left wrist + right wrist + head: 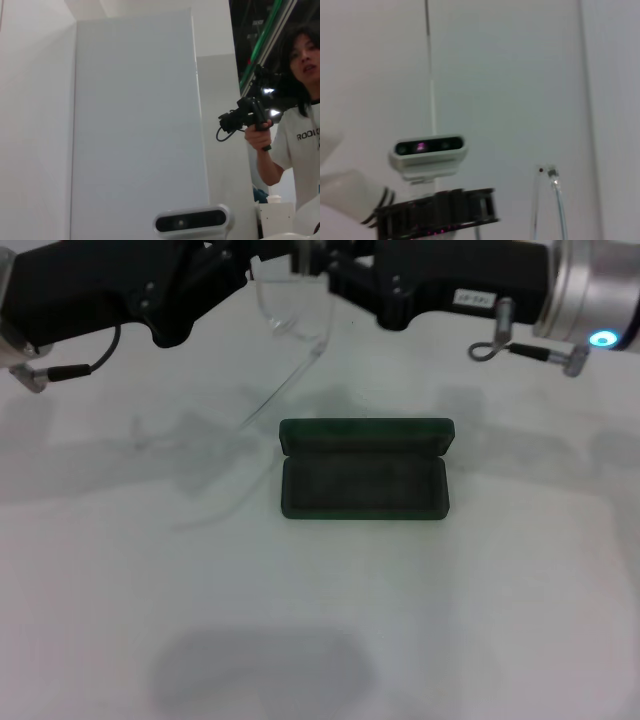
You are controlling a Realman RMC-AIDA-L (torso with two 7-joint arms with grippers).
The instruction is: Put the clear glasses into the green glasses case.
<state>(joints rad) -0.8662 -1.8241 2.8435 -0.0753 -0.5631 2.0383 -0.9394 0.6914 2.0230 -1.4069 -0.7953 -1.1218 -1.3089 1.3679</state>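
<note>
Both tools (290, 275) gripping clear glasses (295, 315), above case (365, 482).

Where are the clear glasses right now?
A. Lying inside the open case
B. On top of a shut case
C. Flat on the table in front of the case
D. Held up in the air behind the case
D: the clear glasses hang between the two end effectors at the top of the head view, one arm dangling toward the table, while the green case sits open and empty.
</note>
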